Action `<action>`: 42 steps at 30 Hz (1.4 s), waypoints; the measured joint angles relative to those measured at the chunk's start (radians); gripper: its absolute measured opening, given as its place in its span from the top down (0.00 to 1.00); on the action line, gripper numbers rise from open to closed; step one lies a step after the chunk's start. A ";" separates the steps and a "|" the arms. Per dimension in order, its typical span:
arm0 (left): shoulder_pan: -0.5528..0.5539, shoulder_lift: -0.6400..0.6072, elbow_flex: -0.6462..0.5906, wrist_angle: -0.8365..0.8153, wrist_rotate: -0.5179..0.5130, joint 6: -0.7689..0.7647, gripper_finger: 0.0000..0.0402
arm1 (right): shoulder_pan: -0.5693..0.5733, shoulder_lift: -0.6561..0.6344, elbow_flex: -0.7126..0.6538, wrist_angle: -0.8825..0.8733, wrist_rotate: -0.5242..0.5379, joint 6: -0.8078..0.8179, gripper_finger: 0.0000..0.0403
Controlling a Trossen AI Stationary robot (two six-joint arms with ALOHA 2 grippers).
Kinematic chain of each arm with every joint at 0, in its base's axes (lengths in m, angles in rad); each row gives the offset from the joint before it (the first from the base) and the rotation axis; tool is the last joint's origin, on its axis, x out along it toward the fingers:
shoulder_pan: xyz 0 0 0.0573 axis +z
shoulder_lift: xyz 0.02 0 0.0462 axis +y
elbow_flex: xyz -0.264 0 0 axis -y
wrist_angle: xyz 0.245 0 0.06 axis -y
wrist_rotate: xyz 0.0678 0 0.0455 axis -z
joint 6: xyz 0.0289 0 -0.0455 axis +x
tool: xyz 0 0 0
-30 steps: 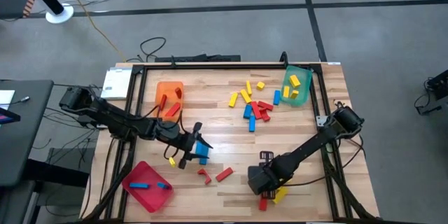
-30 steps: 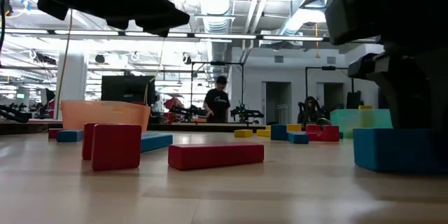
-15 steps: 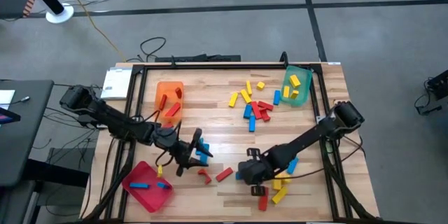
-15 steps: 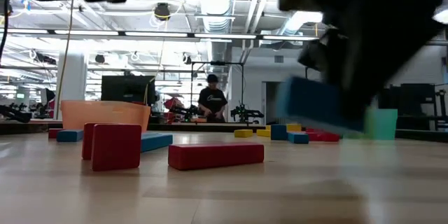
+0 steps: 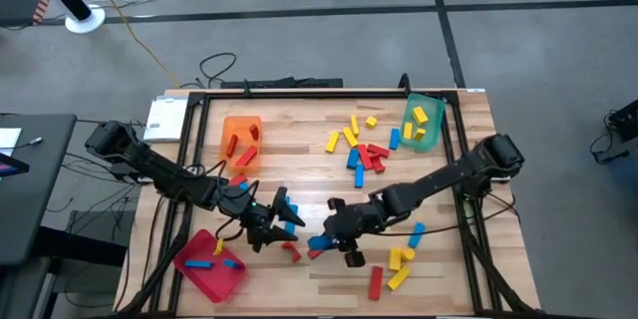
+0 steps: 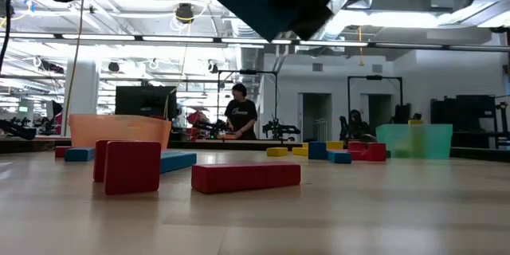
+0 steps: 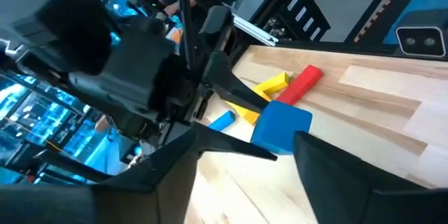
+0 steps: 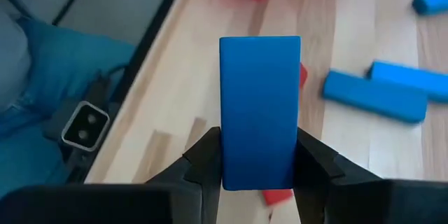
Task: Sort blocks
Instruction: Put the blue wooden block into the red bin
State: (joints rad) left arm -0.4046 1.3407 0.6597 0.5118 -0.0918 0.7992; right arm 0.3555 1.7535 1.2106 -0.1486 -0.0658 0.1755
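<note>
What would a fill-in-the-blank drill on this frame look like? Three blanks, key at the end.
1. The right hand is shut on a ___ block.
2. The blocks in the green tray are all ___.
3. The blocks in the orange tray are all ___.

Missing words: blue; yellow; red.
</note>
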 joint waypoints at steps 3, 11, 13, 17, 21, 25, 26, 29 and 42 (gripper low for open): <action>0.000 0.000 0.000 0.001 0.002 -0.020 0.36 | -0.019 0.000 0.000 0.042 -0.037 -0.026 0.65; 0.000 0.000 0.000 -0.005 0.060 -0.037 0.35 | -0.065 0.000 0.000 0.131 -0.118 -0.063 0.65; 0.000 0.000 0.000 -0.005 0.061 -0.036 0.35 | -0.073 0.000 0.000 0.152 -0.139 -0.072 0.65; 0.000 0.000 0.000 -0.004 0.061 -0.033 0.35 | -0.092 0.000 0.000 0.181 -0.178 -0.078 0.65; 0.008 0.007 0.020 -0.017 0.061 -0.036 0.35 | -0.109 0.000 0.001 0.201 -0.222 -0.081 0.65; 0.013 0.060 0.089 -0.074 0.059 -0.031 0.35 | -0.120 0.001 0.001 0.218 -0.225 -0.099 0.65; 0.013 0.079 0.108 -0.093 0.056 -0.024 0.35 | -0.123 0.001 0.002 0.223 -0.225 -0.101 0.65; 0.013 0.127 0.169 -0.171 0.025 -0.004 0.35 | -0.124 0.001 0.002 0.219 -0.225 -0.101 0.65; 0.009 0.093 0.211 -0.250 0.035 -0.054 0.37 | -0.120 0.001 0.002 0.175 -0.227 -0.132 0.65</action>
State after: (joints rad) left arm -0.3954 1.4334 0.8703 0.2621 -0.0569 0.7454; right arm 0.2356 1.7550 1.2125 0.0266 -0.2924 0.0431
